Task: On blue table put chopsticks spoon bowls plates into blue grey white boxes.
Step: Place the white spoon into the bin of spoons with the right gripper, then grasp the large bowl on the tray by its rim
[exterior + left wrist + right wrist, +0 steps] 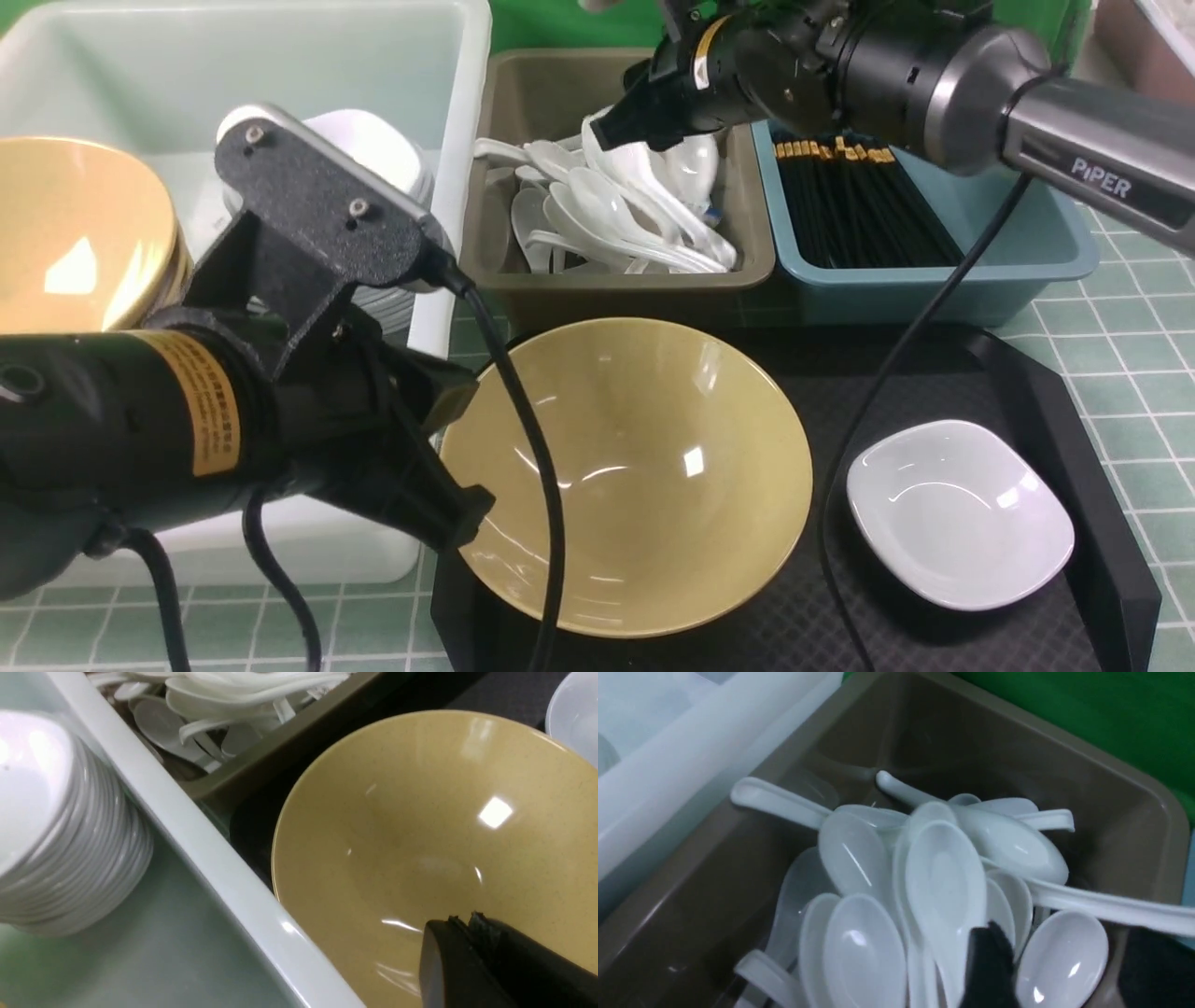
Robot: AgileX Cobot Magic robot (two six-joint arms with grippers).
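A yellow bowl (pixel 644 467) (pixel 420 826) and a small white plate (pixel 962 513) (pixel 574 714) sit on the black tray. My left gripper (pixel 462 523) (pixel 462 921) is shut with nothing in it, over the bowl's inner wall near the rim beside the white tub. My right gripper (pixel 607 135) (pixel 1069 970) hangs open over the spoons (pixel 616 215) (pixel 943 882) piled in the olive-grey box (pixel 616 285) (pixel 994 742). One spoon's scoop (pixel 1059 956) lies between its fingers, not gripped. Chopsticks (pixel 859 205) lie in the blue box (pixel 934 280).
The white tub (pixel 467 140) (pixel 210 858) at the left holds a stack of white plates (pixel 373 149) (pixel 60 826) and a stack of yellow bowls (pixel 65 233). The black tray (pixel 1055 411) rests on the gridded table (pixel 1139 336), right in front of the boxes.
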